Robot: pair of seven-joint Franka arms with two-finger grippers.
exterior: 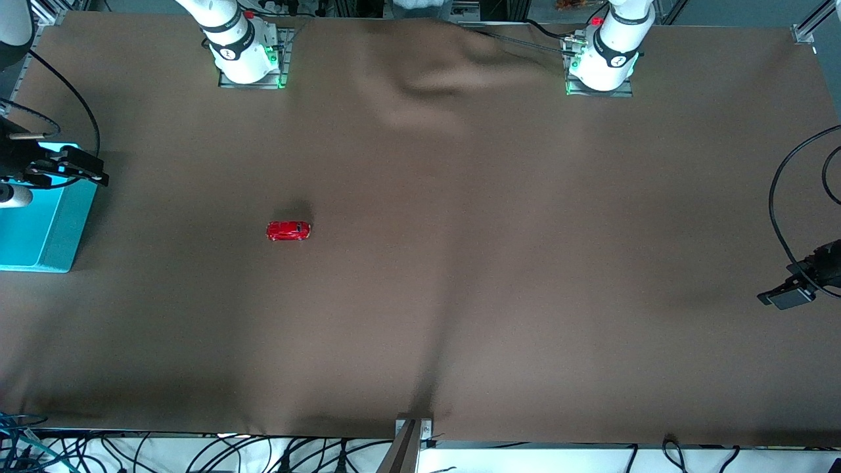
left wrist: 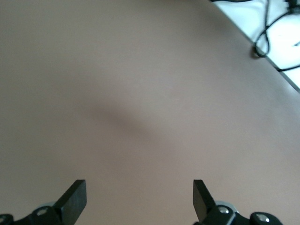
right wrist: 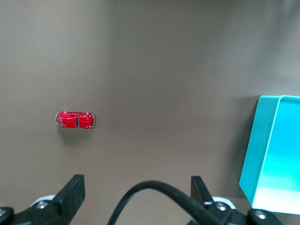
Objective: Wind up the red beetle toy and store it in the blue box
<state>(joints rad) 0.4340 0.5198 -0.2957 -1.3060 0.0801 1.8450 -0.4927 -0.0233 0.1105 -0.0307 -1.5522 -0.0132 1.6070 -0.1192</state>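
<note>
The red beetle toy (exterior: 288, 230) (right wrist: 75, 120) stands on its wheels on the brown cloth, toward the right arm's end of the table. The blue box (exterior: 66, 226) (right wrist: 260, 145) sits open-topped at that end's edge, apart from the toy. My right gripper (exterior: 82, 169) (right wrist: 137, 183) hangs open over the box's rim, with nothing held between its fingers (right wrist: 72, 192). My left gripper (exterior: 785, 295) (left wrist: 139, 188) moves open over bare cloth at the left arm's end, holding nothing. The toy is well clear of both grippers.
A brown cloth (exterior: 460, 263) covers the table, with a raised fold (exterior: 427, 85) between the arm bases. A black cable (right wrist: 154, 192) loops across the right wrist view. A metal bracket (exterior: 410, 433) and loose cables (exterior: 263, 453) line the table edge nearest the front camera.
</note>
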